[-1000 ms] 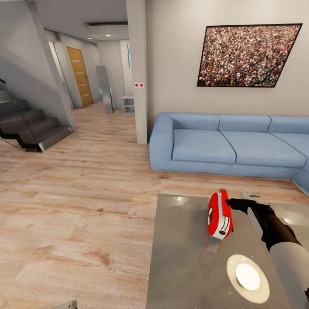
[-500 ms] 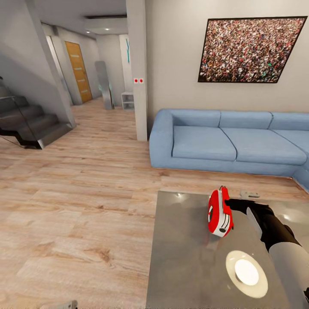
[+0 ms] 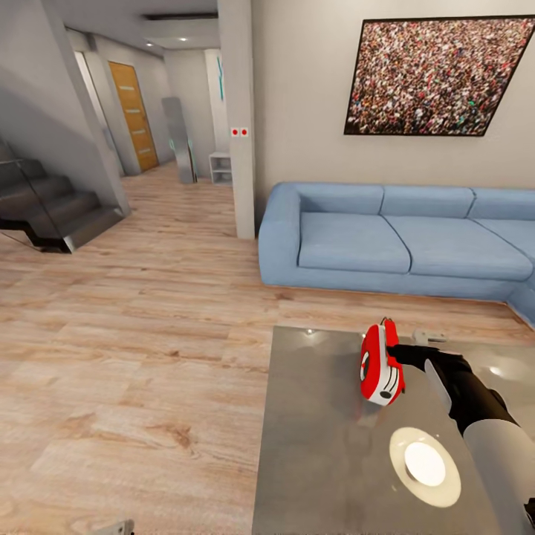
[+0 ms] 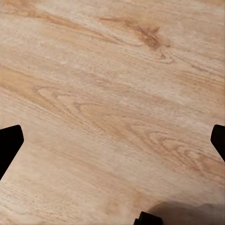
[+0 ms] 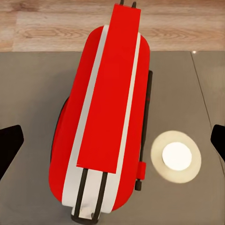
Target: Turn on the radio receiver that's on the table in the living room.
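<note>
While the radio (image 3: 381, 365) is standing on edge on the table (image 3: 319, 446), left of the right gripper (image 3: 401, 351), that gripper's fingers are spreading wide, just beside its red back (image 5: 105, 117). The left gripper (image 4: 112, 140) is hanging spread wide over the floor (image 4: 112, 84).

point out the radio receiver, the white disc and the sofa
radio receiver (image 3: 380, 368): head view, red face.
white disc (image 3: 424, 466): head view, bright centre.
sofa (image 3: 353, 242): head view, left seat cushion.

A home living room: blue sofa (image 3: 401, 241), framed crowd picture (image 3: 438, 74), wood floor (image 3: 134, 334), stairs (image 3: 52, 212).
</note>
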### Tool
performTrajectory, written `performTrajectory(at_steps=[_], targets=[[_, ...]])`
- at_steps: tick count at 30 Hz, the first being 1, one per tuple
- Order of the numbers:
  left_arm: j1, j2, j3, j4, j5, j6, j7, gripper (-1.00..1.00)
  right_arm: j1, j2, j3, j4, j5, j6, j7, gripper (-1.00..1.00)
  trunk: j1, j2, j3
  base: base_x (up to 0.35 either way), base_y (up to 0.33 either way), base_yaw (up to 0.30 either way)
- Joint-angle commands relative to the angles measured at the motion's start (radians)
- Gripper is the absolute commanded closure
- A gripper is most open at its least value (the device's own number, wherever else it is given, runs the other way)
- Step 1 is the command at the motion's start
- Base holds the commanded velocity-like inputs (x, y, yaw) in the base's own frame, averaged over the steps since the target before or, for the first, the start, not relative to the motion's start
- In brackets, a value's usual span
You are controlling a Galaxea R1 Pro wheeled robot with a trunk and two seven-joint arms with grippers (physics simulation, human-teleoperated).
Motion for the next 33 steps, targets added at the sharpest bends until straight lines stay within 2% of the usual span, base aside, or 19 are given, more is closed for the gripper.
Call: performTrajectory(at_steps=[1,12,16,19,20,21,23,26,27,29,30,33], targets=[[0.0,0.0,0.0,0.0,0.0,0.0,0.0,-1.0,0.0,0.0,0.0,0.0,0.0,-0.001,0.0,-1.0,0.0,0.0,-0.001,0.0,0.0,0.0],[0.0,0.0,0.0,0.0,0.0,0.0,0.0,-1.0,0.0,0.001,0.0,0.0,-0.001,-0.005,-0.002,-1.0,0.0,0.0,-0.004,0.0,0.0,0.0],[0.0,0.0,0.0,0.0,0.0,0.0,0.0,-1.0,-0.001,-0.005,-0.02,0.001,-0.002,-0.006,-0.002,-1.0,0.0,0.0,-0.004,0.0,0.0,0.0],[0.0,0.001,0.0,0.0,0.0,0.0,0.0,-1.0,-0.001,-0.016,-0.098,-0.002,-0.002,-0.007,-0.001,-1.0,0.0,0.0,-0.004,0.0,0.0,0.0],[0.0,0.001,0.0,0.0,0.0,0.0,0.0,-1.0,-0.001,-0.018,-0.14,-0.003,-0.001,-0.008,0.005,-1.0,0.0,0.0,-0.004,0.0,0.0,0.0],[0.0,0.001,0.0,0.0,0.0,0.0,0.0,-1.0,-0.001,-0.019,-0.16,-0.003,-0.001,-0.009,0.011,-1.0,0.0,0.0,-0.004,0.0,0.0,0.0],[0.0,0.001,0.0,0.0,0.0,0.0,0.0,-1.0,0.0,-0.021,-0.218,-0.004,0.006,-0.022,0.061,-1.0,0.0,0.0,-0.004,0.0,0.0,0.0],[0.0,0.001,0.0,0.0,0.0,0.0,0.0,-1.0,0.0,-0.024,-0.249,-0.003,0.016,-0.043,0.14,-1.0,0.0,0.0,-0.004,0.0,0.0,0.0],[0.0,0.001,0.0,0.0,0.0,0.0,0.0,-1.0,-0.001,-0.024,-0.251,-0.003,0.02,-0.045,0.149,-1.0,0.0,0.0,-0.004,0.0,0.0,0.0],[0.0,0.001,0.0,0.0,0.0,0.0,0.0,-1.0,-0.001,-0.023,-0.246,-0.003,0.07,-0.048,0.175,-1.0,0.0,0.0,-0.004,0.0,0.0,0.0],[0.0,0.001,0.0,0.0,0.0,0.0,0.0,-1.0,-0.001,-0.022,-0.242,-0.003,0.081,-0.047,0.177,-1.0,0.0,0.0,-0.004,0.0,0.0,0.0],[0.0,0.001,0.0,0.0,0.0,0.0,0.0,-1.0,-0.001,-0.017,-0.2,-0.002,0.13,-0.042,0.183,-1.0,0.0,0.0,-0.004,0.0,0.0,0.0]])
